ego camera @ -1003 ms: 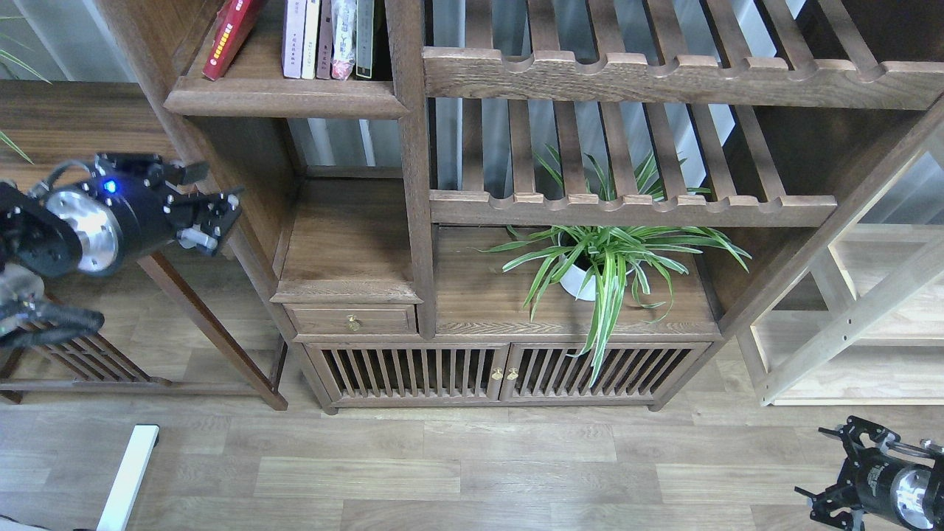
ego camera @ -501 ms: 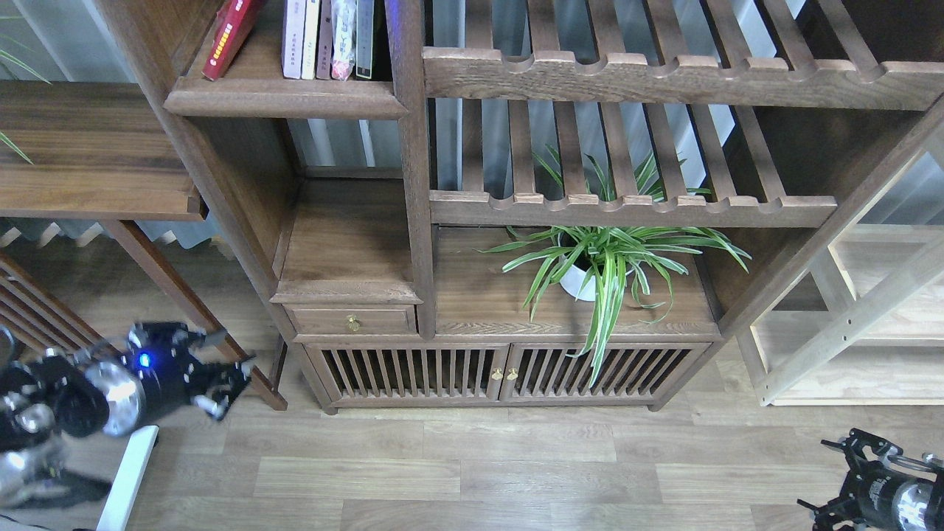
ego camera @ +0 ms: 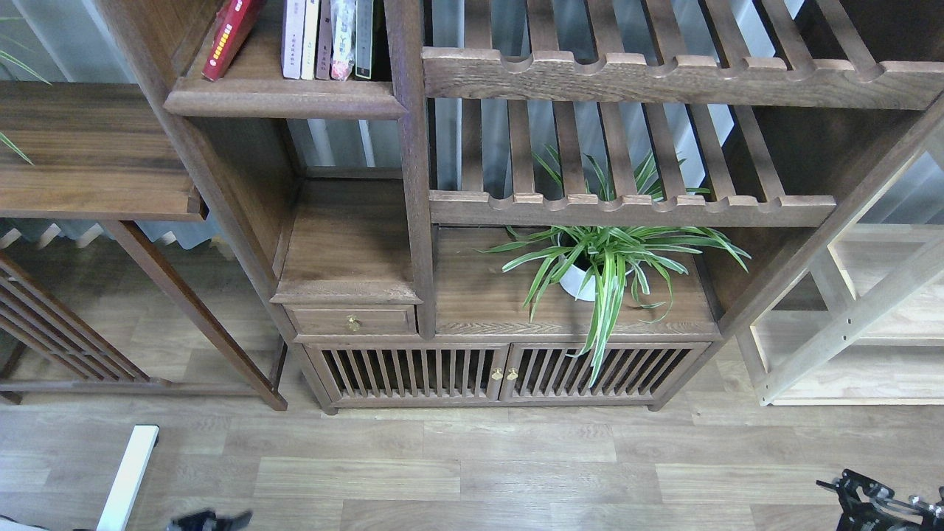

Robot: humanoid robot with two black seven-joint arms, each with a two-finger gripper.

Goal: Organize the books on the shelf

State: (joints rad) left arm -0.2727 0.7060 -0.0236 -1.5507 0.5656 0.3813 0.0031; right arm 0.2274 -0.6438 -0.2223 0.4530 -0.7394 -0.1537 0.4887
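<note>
A red book (ego camera: 228,33) with yellow print leans to the right in the narrow bay, on the dark-brown shelf (ego camera: 284,97) at the top left. Beside it several thin books stand upright, among them a pale pink one (ego camera: 293,37) and a white one (ego camera: 310,37). A yellow-green cover does not show. Only the dark tips of my left gripper (ego camera: 210,520) show at the bottom edge. Part of my right gripper (ego camera: 874,503) shows at the bottom right corner. Both are far below the shelf and hold nothing that I can see.
Slatted racks (ego camera: 664,74) with scalloped rails fill the right of the bookcase. A potted spider plant (ego camera: 601,258) stands on the lower board. A drawer (ego camera: 352,321) and slatted doors (ego camera: 501,372) sit below. A paler wood unit (ego camera: 855,324) stands right, a side table (ego camera: 96,162) left.
My left arm has dropped from beside the shelf's side post down to the bottom edge, almost out of view. My right gripper has sunk lower too. The books have not moved.
</note>
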